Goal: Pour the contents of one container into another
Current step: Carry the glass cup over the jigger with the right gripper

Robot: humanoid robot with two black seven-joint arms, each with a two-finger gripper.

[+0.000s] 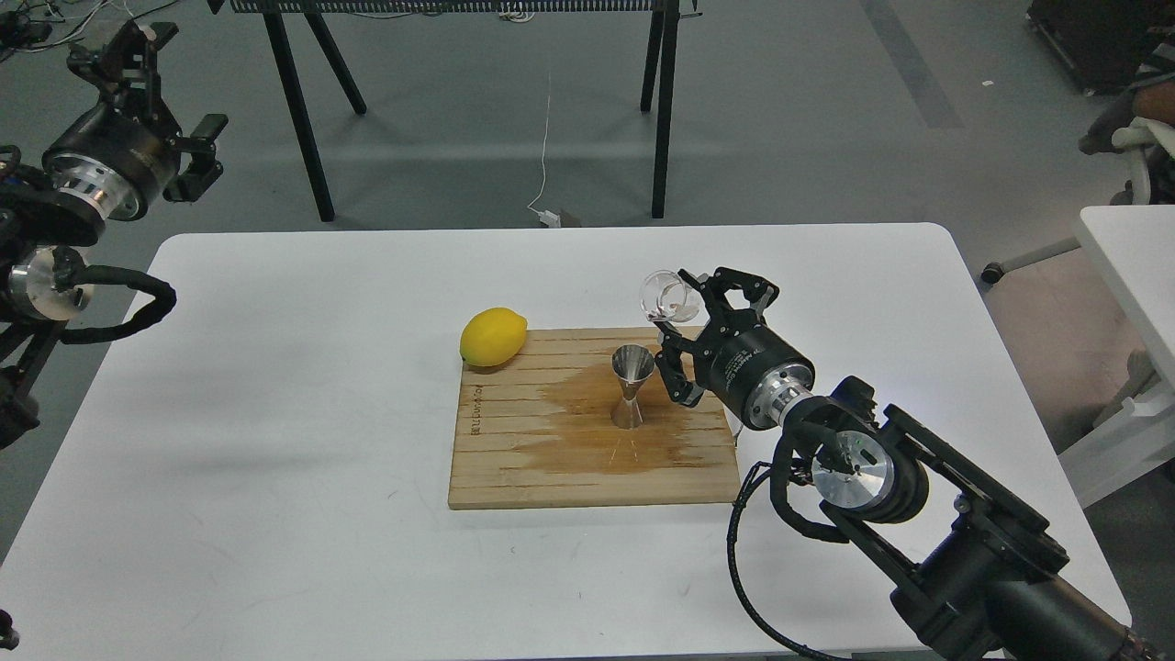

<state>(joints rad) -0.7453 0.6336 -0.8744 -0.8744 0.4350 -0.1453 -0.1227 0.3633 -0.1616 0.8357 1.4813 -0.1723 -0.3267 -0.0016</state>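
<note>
A steel hourglass jigger [632, 386] stands upright in the middle of a wooden board [514, 459], inside a dark wet stain. My right gripper [684, 308] is shut on a small clear glass cup [665, 296], held in the air just up and to the right of the jigger's mouth. The cup is tipped to the left, its rim facing the jigger. My left gripper [133, 55] hangs high at the far left, off the table, with its fingers apart and nothing between them.
A yellow lemon [493, 337] lies on the board's back left corner. The board rests on a white table [275, 367]. Black trestle legs [303, 110] stand on the floor behind it, and a second white table's edge [1129, 266] shows at the right.
</note>
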